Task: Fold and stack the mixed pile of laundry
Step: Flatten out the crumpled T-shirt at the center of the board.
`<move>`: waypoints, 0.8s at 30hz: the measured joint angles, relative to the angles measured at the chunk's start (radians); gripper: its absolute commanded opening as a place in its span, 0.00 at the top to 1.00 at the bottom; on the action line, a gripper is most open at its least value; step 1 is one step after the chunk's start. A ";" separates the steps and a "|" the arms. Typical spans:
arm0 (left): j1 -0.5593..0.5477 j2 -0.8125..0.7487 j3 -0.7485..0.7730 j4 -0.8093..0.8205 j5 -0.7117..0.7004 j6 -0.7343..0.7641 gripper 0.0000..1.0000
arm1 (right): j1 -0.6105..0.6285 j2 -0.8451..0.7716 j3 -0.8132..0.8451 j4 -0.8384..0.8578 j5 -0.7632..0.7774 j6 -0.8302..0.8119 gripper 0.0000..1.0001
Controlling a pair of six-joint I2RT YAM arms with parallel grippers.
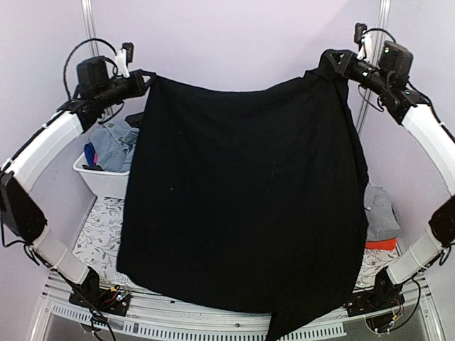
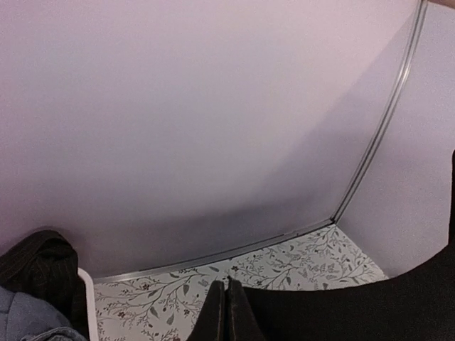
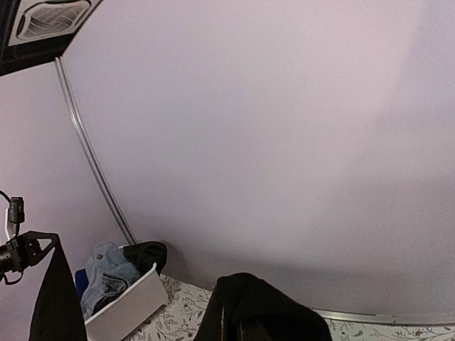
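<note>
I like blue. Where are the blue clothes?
Top view: the blue clothes lie in the white tub on the left, just beside the hanging black garment.

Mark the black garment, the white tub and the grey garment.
black garment (image 1: pixel 242 199), top external view, middle of the hanging cloth.
white tub (image 1: pixel 106 183), top external view, front wall.
grey garment (image 1: pixel 380 213), top external view, upper fold.

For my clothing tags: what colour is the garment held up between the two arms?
The garment is plain black, with no pattern visible. It shows best in the top view.
</note>
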 measured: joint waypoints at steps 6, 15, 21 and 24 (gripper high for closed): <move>-0.002 0.438 0.267 -0.063 -0.128 0.091 0.31 | -0.077 0.481 0.301 -0.064 -0.031 0.000 0.09; 0.008 0.728 0.578 -0.262 -0.360 0.097 0.11 | -0.103 0.856 0.557 -0.204 0.023 0.025 0.01; -0.024 0.603 0.409 -0.272 -0.292 0.097 0.19 | -0.103 0.749 0.310 -0.271 -0.040 0.038 0.01; -0.082 0.554 0.307 -0.272 -0.242 0.096 0.22 | -0.098 0.649 0.216 -0.285 -0.066 0.045 0.01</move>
